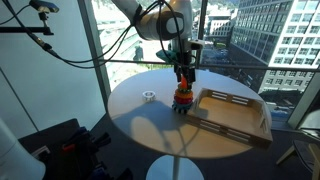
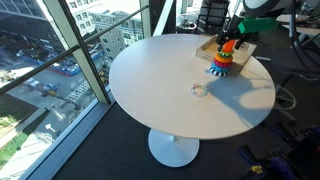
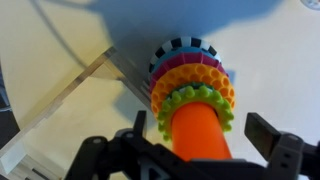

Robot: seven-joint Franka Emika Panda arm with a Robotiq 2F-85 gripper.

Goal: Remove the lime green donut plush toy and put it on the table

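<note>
Lime green donut plush toy [image 3: 178,103] is sitting topmost on the stacking toy [image 3: 190,68], lower centre of the wrist view. The fingers [image 3: 268,135] are hanging spread, empty; pinching its rim and lifting straight up the orange peg [image 3: 200,135] is looking wisest. It is lying flat, hole upward, no long axis.

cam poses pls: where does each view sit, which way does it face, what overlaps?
Exterior view: beside the table, a little above tabletop height, facing the windows; arm and claw show above the ring stack.
Exterior view: higher, looking down across the table, windows alongside; arm and claw at the far edge.
Wrist view: looks down past the open claw onto the lime green donut plush toy topping the ring stack.
Shared: both exterior views show ring stack, small white ring, wooden tray.
</note>
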